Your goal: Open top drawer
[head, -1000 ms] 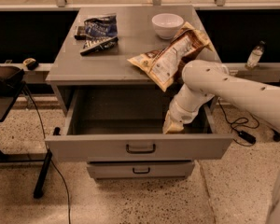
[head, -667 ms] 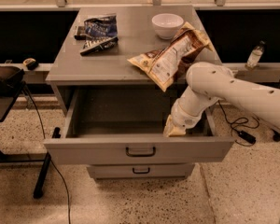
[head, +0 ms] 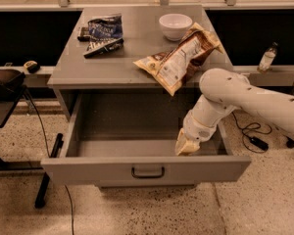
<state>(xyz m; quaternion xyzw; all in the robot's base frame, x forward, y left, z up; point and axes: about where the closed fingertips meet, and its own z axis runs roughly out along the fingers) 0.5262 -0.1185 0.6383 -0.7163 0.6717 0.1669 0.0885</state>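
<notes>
The top drawer (head: 144,169) of the gray metal cabinet stands pulled far out, and its inside shows empty. A small black loop handle (head: 148,172) sits at the centre of its flat front. My gripper (head: 185,147) hangs at the end of the white arm (head: 235,94). It is inside the drawer at its right side, just behind the front panel and close to the right wall. It is not on the handle. The lower drawer is hidden under the open one.
On the cabinet top (head: 73,65) lie a brown and white snack bag (head: 179,58) that overhangs the front edge, a white bowl (head: 175,26), a blue bag (head: 106,27) and a dark bar (head: 103,47). A bottle (head: 267,58) stands on the right, a black object (head: 2,82) on the left. Cables lie on the floor.
The drawer front has come a little further out toward the camera and now covers the lower drawer. My gripper has stayed inside the drawer's right side, moving with it.
</notes>
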